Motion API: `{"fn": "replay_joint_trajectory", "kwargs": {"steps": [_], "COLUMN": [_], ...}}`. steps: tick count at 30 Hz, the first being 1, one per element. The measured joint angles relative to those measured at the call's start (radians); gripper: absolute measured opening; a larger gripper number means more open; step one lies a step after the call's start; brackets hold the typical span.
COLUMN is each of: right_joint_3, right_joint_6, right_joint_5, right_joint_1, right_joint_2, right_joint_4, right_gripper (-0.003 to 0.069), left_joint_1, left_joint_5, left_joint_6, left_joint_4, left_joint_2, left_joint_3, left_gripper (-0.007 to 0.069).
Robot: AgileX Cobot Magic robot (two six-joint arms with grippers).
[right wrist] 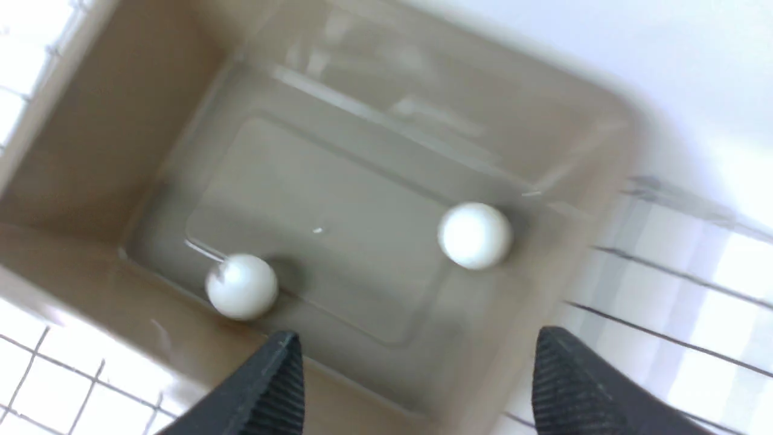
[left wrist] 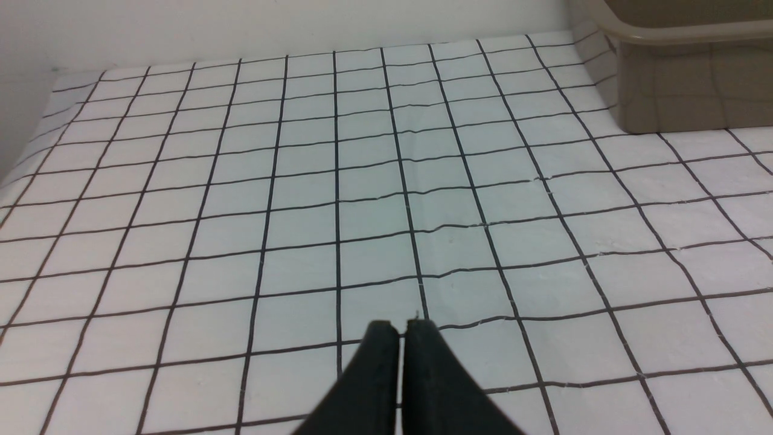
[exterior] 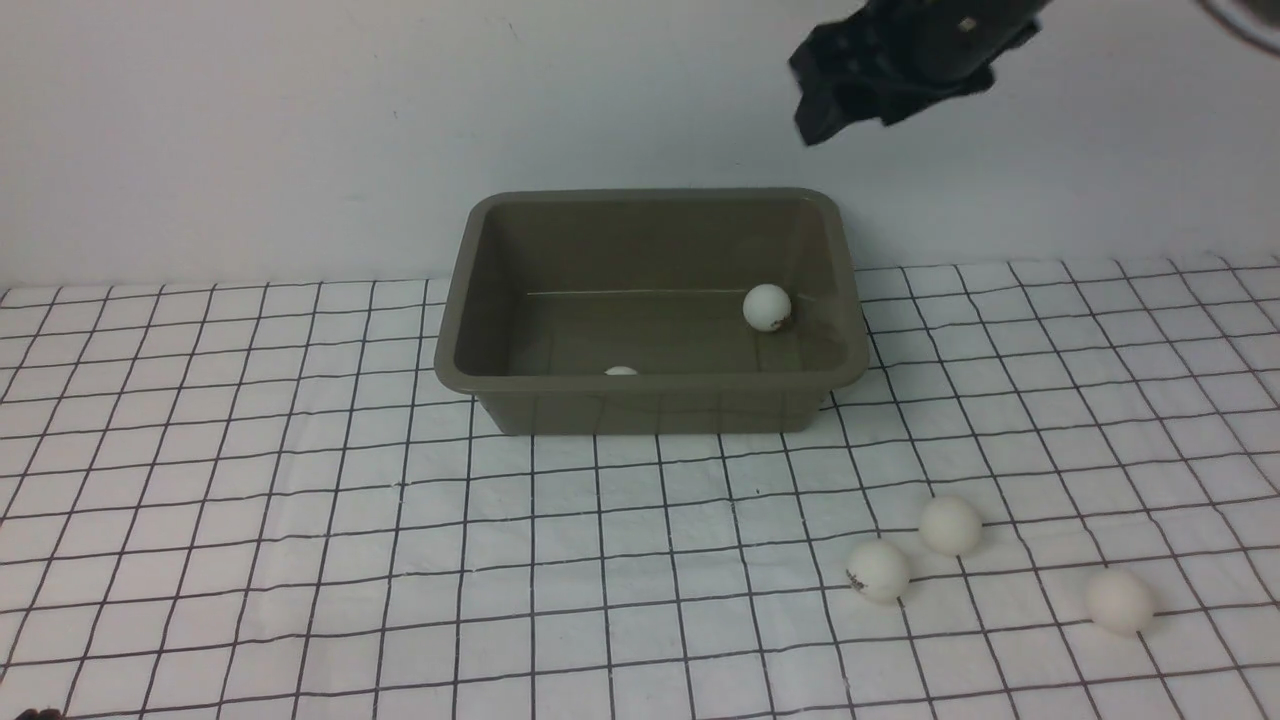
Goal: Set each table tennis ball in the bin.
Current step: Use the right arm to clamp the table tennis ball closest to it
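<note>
Right jaws spread over bin

Your right jaws hang wide apart, empty, above the bin (right wrist: 90,151); left jaws pressed together, low over the worktop (left wrist: 423,181). Two table tennis balls (right wrist: 475,235) (right wrist: 241,285) lie in the bin, three balls (exterior: 878,571) (exterior: 950,525) (exterior: 1120,600) outside, near right.

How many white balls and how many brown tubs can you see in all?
Table tennis balls: 5 (2 inside the tub, 3 on the checked cloth)
Bin: 1
Total: 6
</note>
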Motion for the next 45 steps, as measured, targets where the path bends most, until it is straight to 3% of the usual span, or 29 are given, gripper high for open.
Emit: {"fn": "replay_joint_trajectory", "kwargs": {"steps": [10,17,23,31,45], "right_joint_3": [0.558,0.822,1.022,1.069,1.022], "right_joint_6": [0.000,0.007,0.015,0.018,0.003], "right_joint_5": [0.004,-0.036,-0.246,-0.399,-0.448], "right_joint_1": [-0.073,-0.073,-0.073,-0.073,-0.073], "right_joint_2": [-0.453,-0.491,-0.486,-0.351,-0.214], "right_joint_4": [-0.118,-0.141,-0.130,-0.049,-0.032], "right_gripper": [0.0459,0.0459,0.0459,0.0459,0.0459], "left_joint_1": [0.000,0.000,0.000,0.000,0.000], "left_joint_5": [0.000,0.000,0.000,0.000,0.000], "left_joint_6": [0.000,0.000,0.000,0.000,0.000], "left_joint_4": [0.000,0.000,0.000,0.000,0.000], "left_joint_2": [0.000,0.000,0.000,0.000,0.000], "left_joint_3": [0.000,0.000,0.000,0.000,0.000], "left_gripper": [-0.0004,-0.0004,-0.0004,-0.0004,-0.0004]}}
